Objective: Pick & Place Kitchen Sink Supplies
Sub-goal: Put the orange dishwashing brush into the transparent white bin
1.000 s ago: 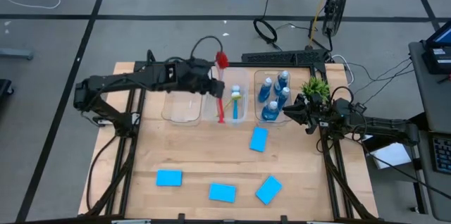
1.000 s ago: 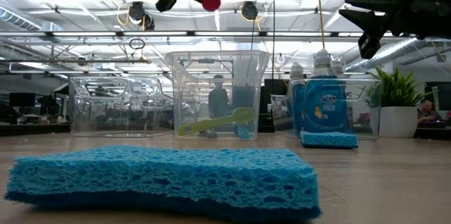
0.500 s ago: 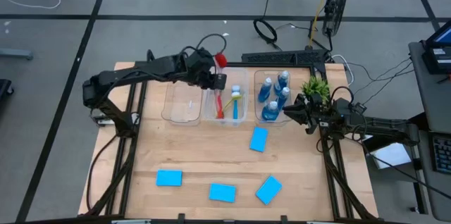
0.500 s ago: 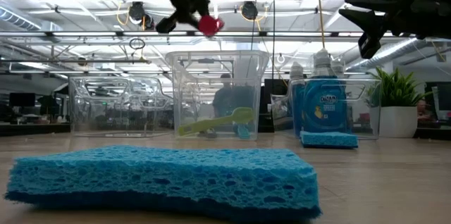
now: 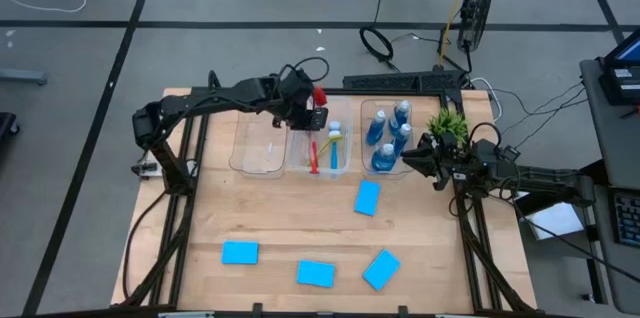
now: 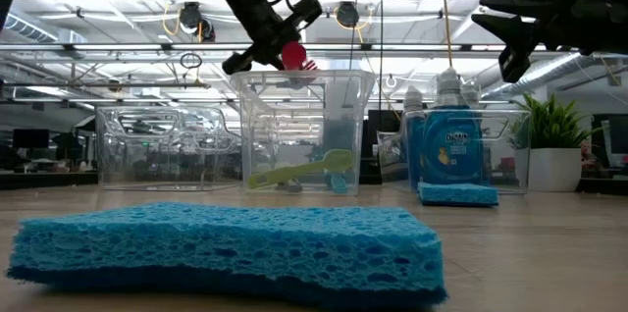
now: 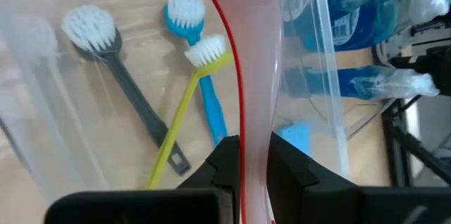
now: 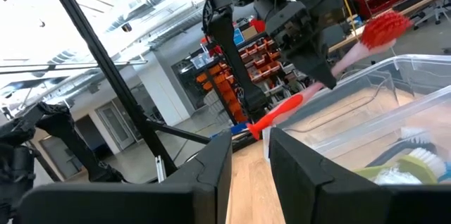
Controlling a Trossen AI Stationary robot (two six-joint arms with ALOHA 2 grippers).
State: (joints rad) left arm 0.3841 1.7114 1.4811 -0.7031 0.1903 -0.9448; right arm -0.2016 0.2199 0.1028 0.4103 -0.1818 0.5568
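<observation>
From above, the left tool [image 5: 306,115] is clenched on the red brush [image 5: 314,128] over the middle bin [image 5: 345,163], the red bristle head at the bin's far edge and the handle slanting down into it. A blue brush [image 5: 333,148] lies inside. The bin on the right [image 5: 366,163] holds the blue bottles [image 5: 385,130], with the potted plant [image 5: 447,124] just beside it. Four sponges [image 5: 367,198] lie on the bare table [image 5: 270,218], well apart from each other. The right tool [image 5: 410,161] hangs near the bottle bin; whether it is released or clenched cannot be told here.

At table height, the left tool [image 6: 257,52] holds the red brush head [image 6: 292,55] just above the middle bin's rim, a yellow-green brush [image 6: 299,170] resting inside. A sponge [image 6: 231,248] fills the foreground.

The left wrist view shows the red handle [image 7: 255,97] pinched between the fingers [image 7: 227,160], above grey [image 7: 116,76], blue and yellow-green brushes in the bin.

The right wrist view shows the right tool's own fingers [image 8: 211,160] standing apart with nothing between them, and the left arm with the red brush [image 8: 352,48] beyond.
</observation>
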